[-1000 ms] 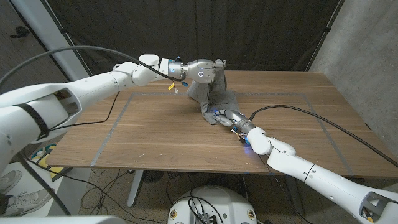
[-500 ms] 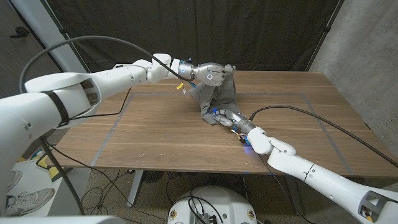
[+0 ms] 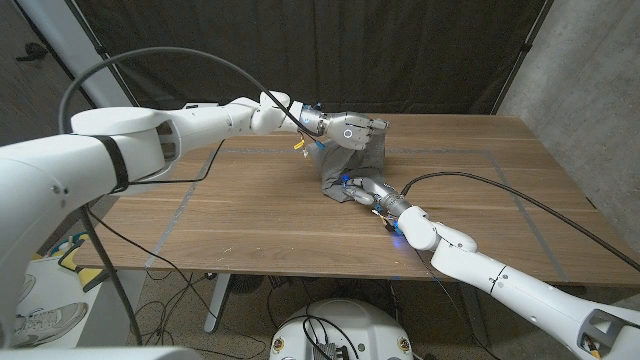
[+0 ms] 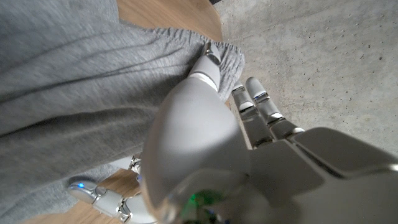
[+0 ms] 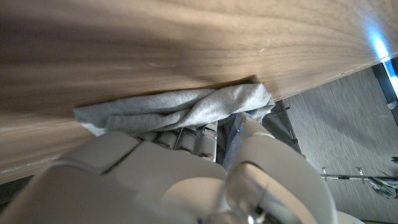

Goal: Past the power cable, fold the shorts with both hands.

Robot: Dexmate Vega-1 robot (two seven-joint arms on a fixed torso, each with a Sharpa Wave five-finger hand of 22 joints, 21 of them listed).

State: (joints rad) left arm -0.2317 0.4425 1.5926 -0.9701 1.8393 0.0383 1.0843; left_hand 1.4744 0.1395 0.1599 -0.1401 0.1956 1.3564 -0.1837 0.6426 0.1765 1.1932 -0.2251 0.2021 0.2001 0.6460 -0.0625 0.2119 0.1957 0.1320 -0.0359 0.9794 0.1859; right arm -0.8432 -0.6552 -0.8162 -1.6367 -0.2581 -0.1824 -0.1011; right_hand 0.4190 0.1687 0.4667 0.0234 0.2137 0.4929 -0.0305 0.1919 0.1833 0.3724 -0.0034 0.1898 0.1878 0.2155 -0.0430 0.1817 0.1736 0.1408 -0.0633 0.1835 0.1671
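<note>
Grey shorts (image 3: 352, 166), soft, light, limp. Left hand (image 3: 351, 129) gripping raised waistband edge; right hand (image 3: 366, 189) fingers part open, pinning lower hem on desk (image 3: 250, 210). Best hold: hems, corners.

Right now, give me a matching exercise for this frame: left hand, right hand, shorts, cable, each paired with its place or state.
Things:
1. left hand
2. right hand
3. shorts
4. cable

States:
A. grey, part lifted off the table
B. black, lying along the right arm
C. holds the shorts' raised edge
D. pins the shorts' low end on the wood

Pairs: 1-C, 2-D, 3-A, 4-B
</note>
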